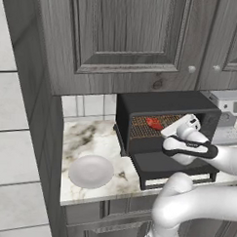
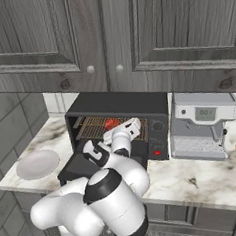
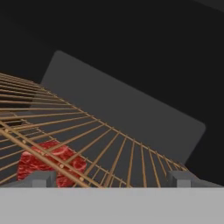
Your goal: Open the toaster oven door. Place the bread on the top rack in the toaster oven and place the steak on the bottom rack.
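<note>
Marble counter (image 1: 90,138) holds the toaster oven (image 1: 165,105), its door (image 1: 172,169) down — done. Steak (image 3: 50,162) lies on a rack at the hand view's 7 o'clock; gripper (image 3: 111,178) spread, empty. Bread unseen — likely left.

Toaster oven (image 1: 166,109) door (image 1: 173,167) down, steak (image 1: 154,124) on rack, white plate (image 1: 91,171) left on counter.
</note>
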You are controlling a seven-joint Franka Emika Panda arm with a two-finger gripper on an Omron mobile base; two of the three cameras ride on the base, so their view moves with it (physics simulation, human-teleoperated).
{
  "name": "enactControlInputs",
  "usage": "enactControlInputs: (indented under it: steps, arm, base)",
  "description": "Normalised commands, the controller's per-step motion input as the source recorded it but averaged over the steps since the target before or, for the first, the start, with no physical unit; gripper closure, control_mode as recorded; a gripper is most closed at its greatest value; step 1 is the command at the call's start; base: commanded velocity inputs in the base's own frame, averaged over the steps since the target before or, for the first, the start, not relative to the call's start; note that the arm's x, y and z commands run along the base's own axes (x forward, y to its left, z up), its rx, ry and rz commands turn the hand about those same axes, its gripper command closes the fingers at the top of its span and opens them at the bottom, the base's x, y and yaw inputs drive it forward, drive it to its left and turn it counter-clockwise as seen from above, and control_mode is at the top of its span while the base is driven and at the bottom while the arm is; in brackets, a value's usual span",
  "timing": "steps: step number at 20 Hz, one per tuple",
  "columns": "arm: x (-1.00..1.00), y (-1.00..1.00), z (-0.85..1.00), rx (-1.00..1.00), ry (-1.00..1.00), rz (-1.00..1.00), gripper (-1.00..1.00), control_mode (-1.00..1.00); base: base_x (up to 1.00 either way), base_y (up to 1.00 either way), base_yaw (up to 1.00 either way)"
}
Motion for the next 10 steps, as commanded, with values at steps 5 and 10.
enactControlInputs:
  steps: [5,10]
  arm:
    - [0.01,0.00,0.00,0.00,0.00,-0.01,-1.00,-1.00]
    - [0.01,0.00,0.00,0.00,0.00,-0.01,-1.00,-1.00]
  base:
    - [0.00,0.00,0.00]
    - [0.00,0.00,0.00]
